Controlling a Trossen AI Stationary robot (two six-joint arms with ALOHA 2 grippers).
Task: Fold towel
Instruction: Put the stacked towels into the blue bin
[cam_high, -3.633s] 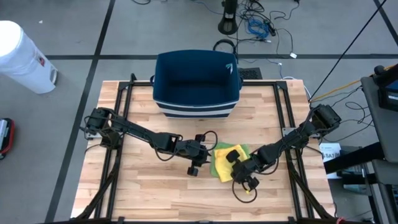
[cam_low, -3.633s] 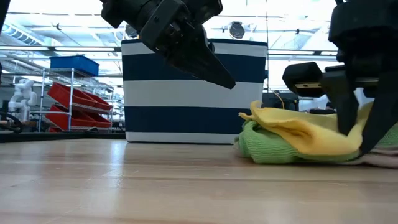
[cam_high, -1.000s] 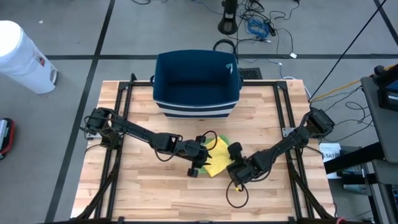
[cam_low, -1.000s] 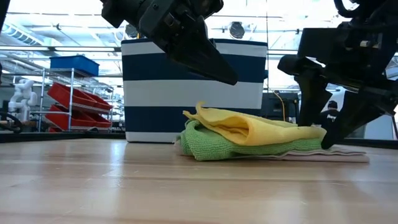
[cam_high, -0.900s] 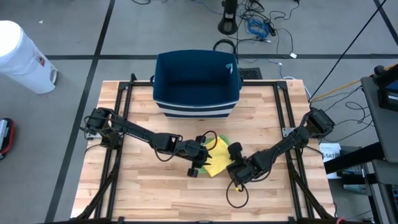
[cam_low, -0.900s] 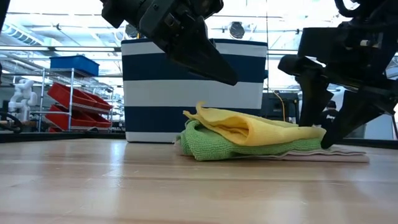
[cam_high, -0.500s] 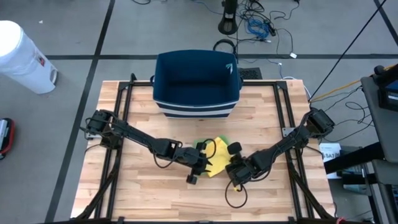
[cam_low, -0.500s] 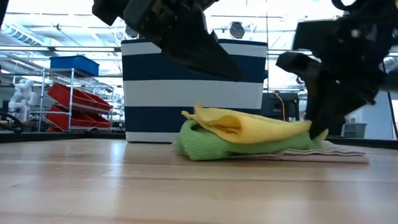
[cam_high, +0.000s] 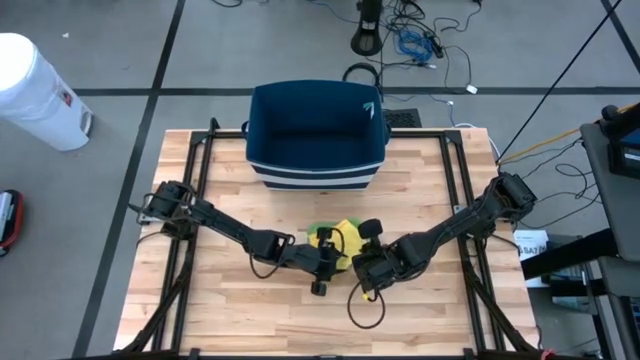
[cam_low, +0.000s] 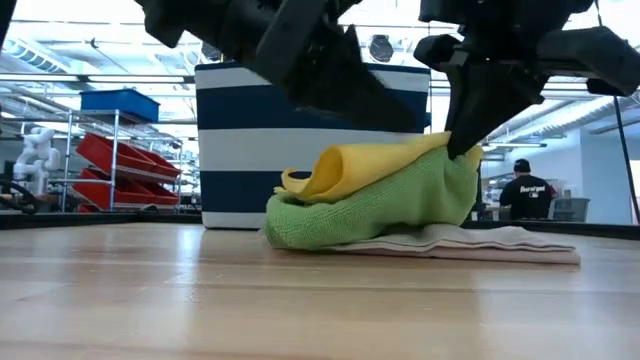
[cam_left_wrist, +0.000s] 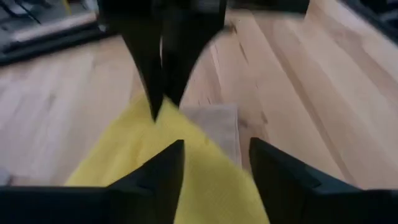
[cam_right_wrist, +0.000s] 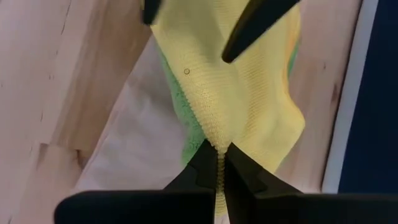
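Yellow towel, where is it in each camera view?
High view: yellow towel at table centre, between both grippers.
Low view: centre, draped over the green towel.
Left wrist view: lower middle.
Right wrist view: centre.
Shared landmark: the green towel beneath it.

Even, diffuse light from overhead fills the scene, and in the high view the counter (cam_high: 220, 300) is evenly lit with only soft, short shadows under the arms. In the low view the bright windows and ceiling lamps of the far room backlight both arms into near-black silhouettes, while the counter's near edge is softly out of focus. The left wrist view is strongly blurred throughout, whereas the right wrist view is sharp enough to show the weave of the yellow towel (cam_right_wrist: 249, 99).
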